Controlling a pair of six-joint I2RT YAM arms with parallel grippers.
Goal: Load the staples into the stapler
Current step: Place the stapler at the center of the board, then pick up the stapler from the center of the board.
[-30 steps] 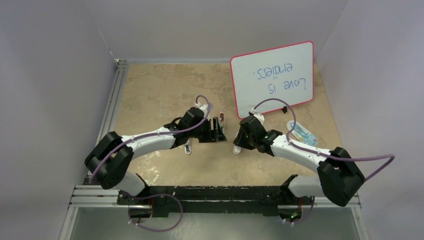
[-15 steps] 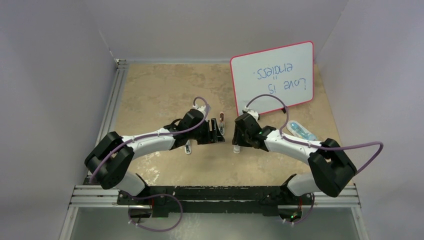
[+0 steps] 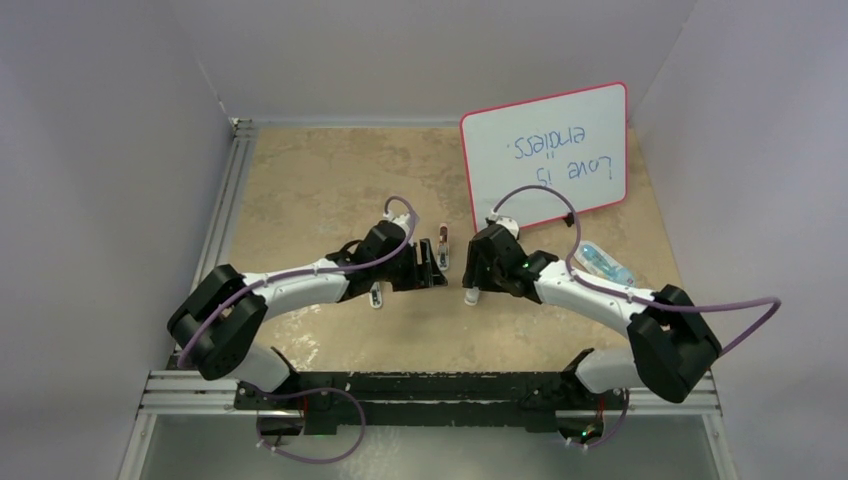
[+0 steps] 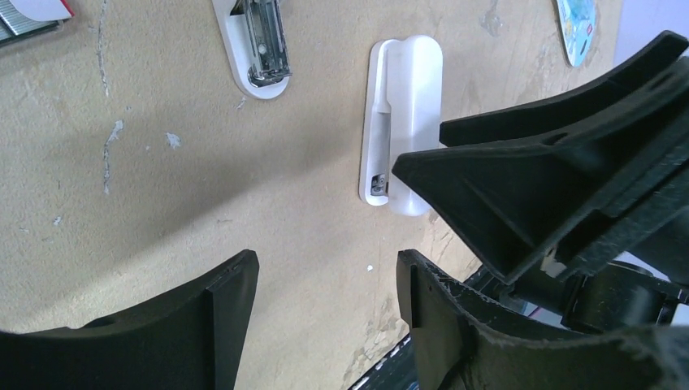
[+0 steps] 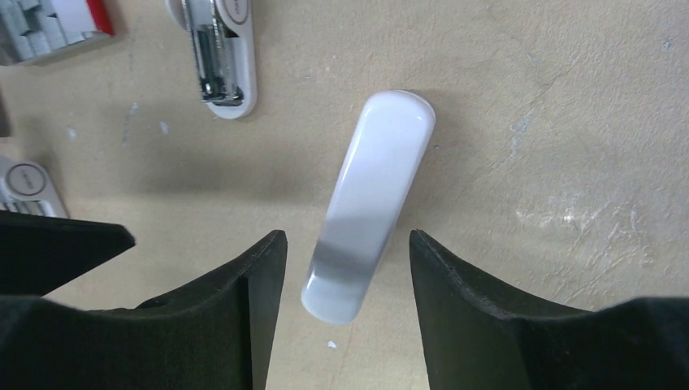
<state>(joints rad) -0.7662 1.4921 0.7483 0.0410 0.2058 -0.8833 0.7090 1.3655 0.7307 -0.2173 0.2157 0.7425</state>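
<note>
Your left jaws and right jaws both hang released; the staples (image 5: 36,32) lie just beyond them, long axis near-to-far, closer to the left pair.

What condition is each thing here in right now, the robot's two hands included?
Left gripper: open, empty.
Right gripper: open, straddling the white stapler part, not gripping it.
White stapler part: lying flat, free.
Opened stapler: lying with its metal channel bare.
Staples: uncovered, not in any stapler.
Whiteboard: written on.
</note>
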